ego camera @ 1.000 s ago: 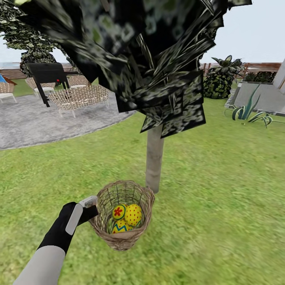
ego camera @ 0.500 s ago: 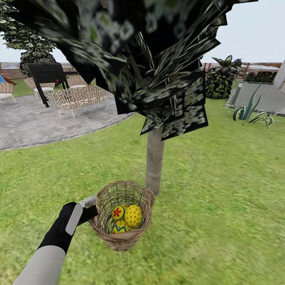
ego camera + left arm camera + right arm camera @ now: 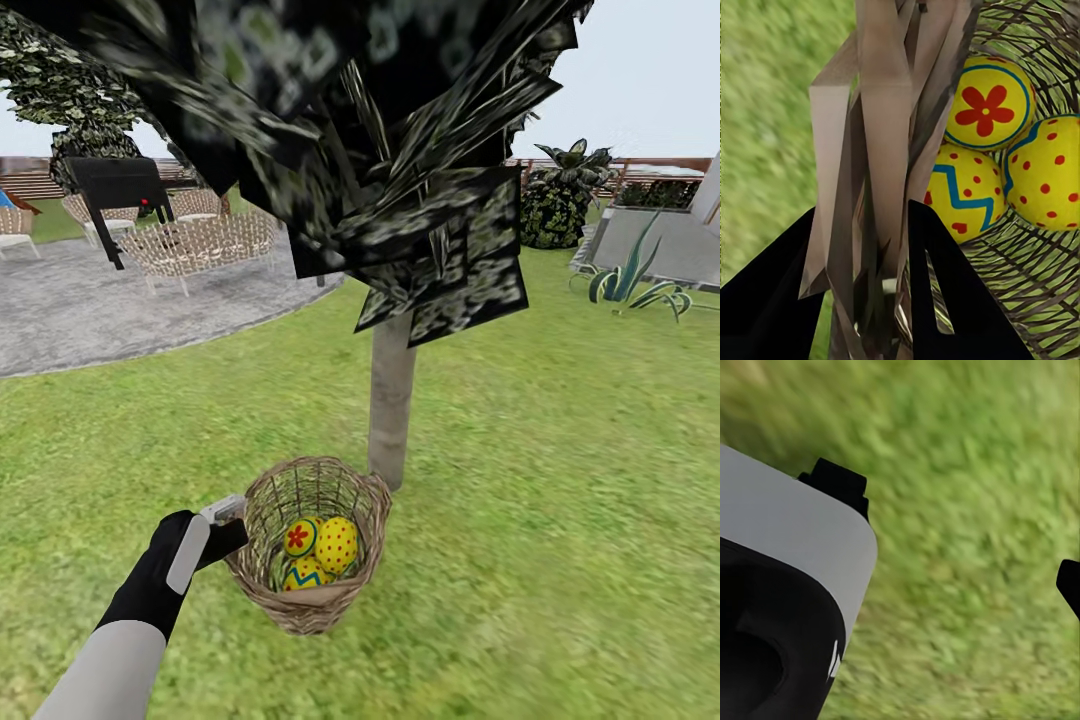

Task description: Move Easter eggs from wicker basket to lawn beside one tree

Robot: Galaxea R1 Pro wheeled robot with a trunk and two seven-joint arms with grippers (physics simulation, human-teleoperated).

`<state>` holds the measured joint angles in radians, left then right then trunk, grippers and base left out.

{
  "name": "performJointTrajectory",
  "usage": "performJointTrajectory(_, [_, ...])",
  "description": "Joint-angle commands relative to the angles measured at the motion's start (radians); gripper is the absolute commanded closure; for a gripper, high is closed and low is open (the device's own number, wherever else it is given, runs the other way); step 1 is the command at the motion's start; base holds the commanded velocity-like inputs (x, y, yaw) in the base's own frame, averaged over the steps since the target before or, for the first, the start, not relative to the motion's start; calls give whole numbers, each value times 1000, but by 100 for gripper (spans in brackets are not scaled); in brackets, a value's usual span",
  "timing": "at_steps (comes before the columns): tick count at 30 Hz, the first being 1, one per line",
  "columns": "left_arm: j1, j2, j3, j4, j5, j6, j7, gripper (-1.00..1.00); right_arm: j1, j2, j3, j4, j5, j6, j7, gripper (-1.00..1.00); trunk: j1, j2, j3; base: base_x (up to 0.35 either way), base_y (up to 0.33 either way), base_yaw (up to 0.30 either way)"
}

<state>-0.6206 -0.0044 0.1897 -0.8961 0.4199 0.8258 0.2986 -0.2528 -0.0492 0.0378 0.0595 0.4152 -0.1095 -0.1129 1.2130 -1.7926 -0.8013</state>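
Basket held by the tree

My left fingers pinch the basket rim; three eggs inside, beside the trunk. Right fingers: open, empty.

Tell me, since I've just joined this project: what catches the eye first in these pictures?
Three Easter eggs, bright yellow, sit in the wicker basket held above the lawn, in front of the tree. The left gripper grips the basket's rim, with the eggs close beyond it. Dark spotted leaves hang low overhead.
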Motion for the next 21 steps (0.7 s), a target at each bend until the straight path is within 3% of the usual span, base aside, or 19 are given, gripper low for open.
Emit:
performJointTrajectory(1, [-1, 0, 2, -1, 19, 1, 8, 100, -2, 0, 4, 5, 2, -7, -5, -100, 4, -8, -4, 0, 0, 0])
performJointTrajectory(6, [-1, 0, 2, -1, 19, 1, 8, 100, -2, -4, -3, -3, -10, -3, -5, -100, 23, -43, -20, 0, 0, 0])
performJointTrajectory(9, [-1, 0, 2, -1, 19, 1, 8, 100, -8, -4, -5, -131, -14, 20, -7, -100, 23, -43, -20, 0, 0, 0])
performJointTrajectory(11, [-1, 0, 1, -1, 19, 1, 8, 100, -9, -7, -13, -357, -16, 198, -5, -100, 23, -43, -20, 0, 0, 0])
performJointTrajectory(12, [-1, 0, 2, -1, 19, 1, 8, 100, -9, -7, -35, -453, -17, 281, -4, -100, 23, -43, -20, 0, 0, 0])
performJointTrajectory(13, [-1, 0, 1, -1, 19, 1, 8, 100, -9, -8, -90, -556, -16, 351, 10, -100, 23, -43, -20, 0, 0, 0])
performJointTrajectory(15, [-1, -2, 1, -1, 19, 1, 8, 100, -9, -6, -171, -737, -15, 447, 104, -100, 23, -43, -20, 0, 0, 0])
performJointTrajectory(17, [-1, -2, 1, -1, 19, 1, 8, 100, -9, -19, -186, -981, -15, 628, 236, -100, 23, -43, -20, 0, 0, 0])
performJointTrajectory(20, [-1, -2, 1, -2, 19, 1, 8, 100, -12, -74, -198, -1122, -15, 705, 385, -100, 23, -43, -20, 0, 0, 0])
performJointTrajectory(21, [-1, -1, 2, -1, 19, 1, 8, 100, -13, -78, -210, -1131, -15, 708, 410, -100, 23, -43, -20, 0, 0, 0])
